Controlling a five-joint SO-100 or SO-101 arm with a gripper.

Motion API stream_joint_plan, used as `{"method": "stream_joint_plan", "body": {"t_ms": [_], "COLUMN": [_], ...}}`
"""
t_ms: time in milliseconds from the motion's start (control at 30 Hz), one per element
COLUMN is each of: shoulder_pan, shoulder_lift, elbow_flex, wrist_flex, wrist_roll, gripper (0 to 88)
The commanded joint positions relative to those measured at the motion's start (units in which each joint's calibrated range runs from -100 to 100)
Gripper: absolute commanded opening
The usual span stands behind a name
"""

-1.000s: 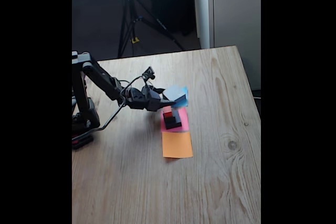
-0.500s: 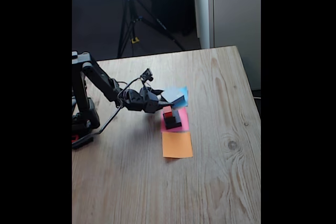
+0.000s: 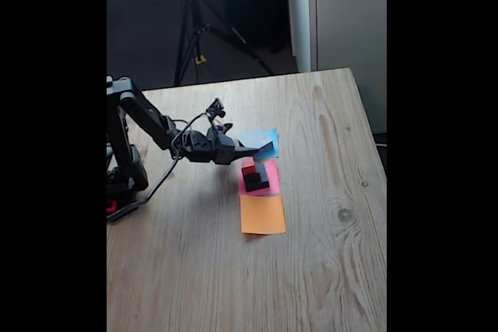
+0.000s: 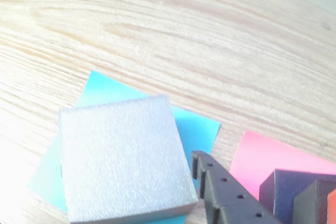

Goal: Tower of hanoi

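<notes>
The wide flat grey block (image 3: 255, 142) lies over the blue paper square (image 3: 271, 136); in the wrist view the grey block (image 4: 123, 161) covers most of the blue paper (image 4: 197, 127). On the pink paper (image 3: 271, 179) stands the black block (image 3: 255, 183) with the small dark grey block (image 4: 315, 203) and the red cube (image 3: 248, 169) on top. My gripper (image 3: 245, 150) reaches in from the left at the grey block. One black finger (image 4: 220, 198) lies along the block's right edge; the other finger is hidden.
An orange paper square (image 3: 262, 214) lies on the wooden table (image 3: 327, 270) just in front of the pink one. The arm's base (image 3: 124, 176) stands at the table's left edge. A tripod (image 3: 194, 29) stands on the floor behind the table.
The gripper has drawn back a little to the left, and the grey block sits slightly lower over the blue paper. The stack on the pink paper has not moved.
</notes>
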Motion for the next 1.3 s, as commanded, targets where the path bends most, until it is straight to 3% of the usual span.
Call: {"method": "stream_joint_plan", "body": {"t_ms": [0,100,233,300,400,600,867,1267], "shoulder_pan": [-1.4,-1.7,-1.6,-1.3,-0.8,-0.4,3.1,11.8], "shoulder_lift": [-5.8,-8.5,-12.9,-15.7,-20.8,-31.5,-39.6,-42.6], "elbow_flex": [-2.6,-3.9,-3.7,-4.1,-7.2,-18.0,-34.4,-61.1], "wrist_flex": [2.3,5.6,9.2,13.9,24.8,53.8,86.4,112.0], "wrist_roll": [0.5,0.5,0.5,0.5,0.5,0.5,0.5,0.5], "gripper": [50.6,45.4,27.6,23.4,18.4,0.3,0.3,0.3]}}
